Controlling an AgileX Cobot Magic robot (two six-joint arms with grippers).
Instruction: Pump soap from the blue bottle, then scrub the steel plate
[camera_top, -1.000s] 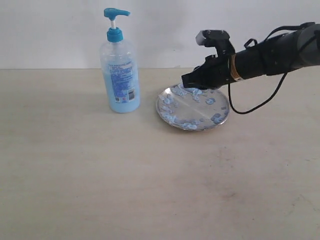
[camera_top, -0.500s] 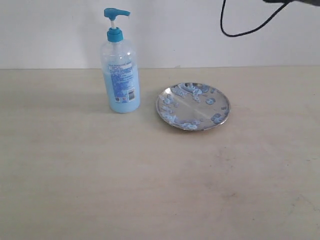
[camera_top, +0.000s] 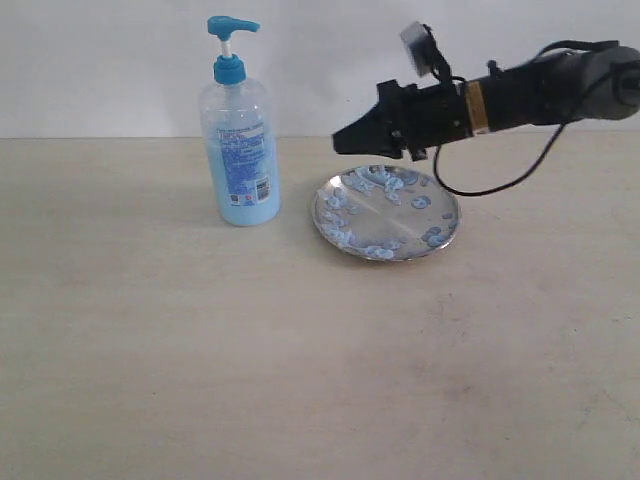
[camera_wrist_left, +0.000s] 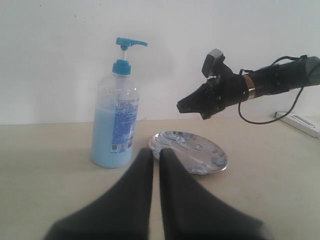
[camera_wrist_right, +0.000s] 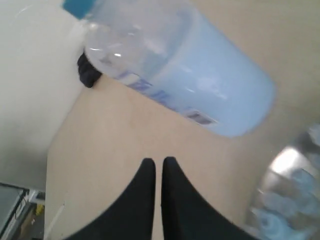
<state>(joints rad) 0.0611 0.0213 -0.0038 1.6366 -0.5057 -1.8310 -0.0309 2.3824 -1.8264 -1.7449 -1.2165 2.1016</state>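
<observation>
The blue bottle (camera_top: 240, 150) stands upright on the table, about half full of light blue soap (camera_top: 243, 190), with its pump head (camera_top: 232, 27) up. To its right lies the steel plate (camera_top: 387, 212), dotted with pale blue soap blobs (camera_top: 375, 182). My right gripper (camera_top: 340, 146) hovers level over the plate's far rim, pointing at the bottle, shut and empty. In the right wrist view its fingertips (camera_wrist_right: 158, 162) face the bottle (camera_wrist_right: 190, 75), with the plate (camera_wrist_right: 295, 200) to one side. My left gripper (camera_wrist_left: 155, 154) is shut on nothing, set back from the bottle (camera_wrist_left: 114, 130) and plate (camera_wrist_left: 189, 152); the exterior view does not show it.
A pale wooden table (camera_top: 200, 350) runs to a white wall (camera_top: 100, 60) behind. A black cable (camera_top: 500, 180) hangs from the right arm beside the plate. A flat white object (camera_wrist_left: 300, 122) lies at the table's far edge in the left wrist view.
The right gripper was low at the plate's far rim, then rose out of the exterior view. It is back now, higher, level and pointing at the bottle. Bottle and plate have not moved.
</observation>
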